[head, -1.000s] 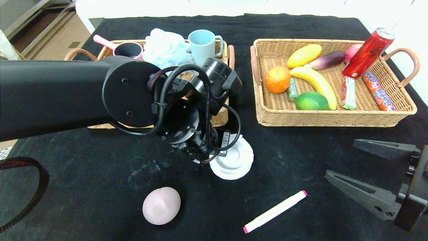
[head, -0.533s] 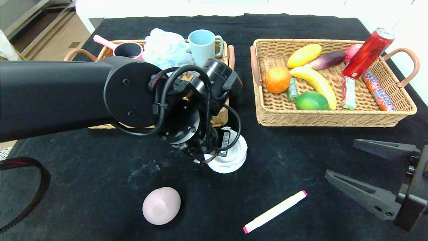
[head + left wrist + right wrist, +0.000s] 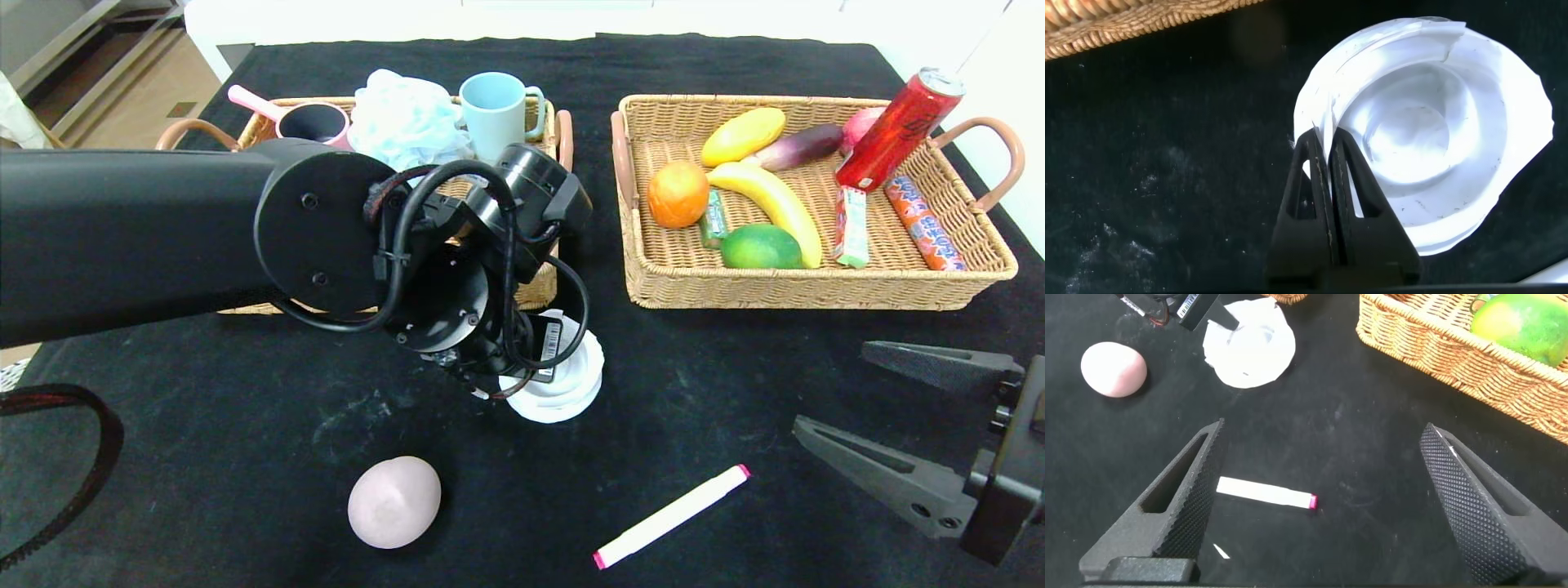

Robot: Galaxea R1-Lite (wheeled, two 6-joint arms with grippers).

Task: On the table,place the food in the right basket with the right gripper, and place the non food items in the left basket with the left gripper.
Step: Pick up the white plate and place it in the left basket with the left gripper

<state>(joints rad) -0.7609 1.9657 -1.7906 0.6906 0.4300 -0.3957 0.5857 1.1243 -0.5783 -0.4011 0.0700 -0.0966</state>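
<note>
White disc (image 3: 1429,139) rim pinched by left gripper (image 3: 1323,151) jaws | right gripper (image 3: 1319,469) jaws spread

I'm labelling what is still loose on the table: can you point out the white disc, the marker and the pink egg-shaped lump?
white disc (image 3: 1429,139): left wrist view, its dished centre.
marker (image 3: 669,516): head view, middle of its white barrel.
pink egg-shaped lump (image 3: 394,501): head view, centre of its top surface.

Your right gripper (image 3: 1319,498) hangs over the black table (image 3: 1372,441) with fingers (image 3: 1180,498) spread wide. The marker (image 3: 1264,492) lies between them, touching neither. Farther off you've got the white disc (image 3: 1249,345) with the pink lump (image 3: 1114,369) beside it, and a basket (image 3: 1437,359) corner holding green fruit (image 3: 1519,322).
</note>
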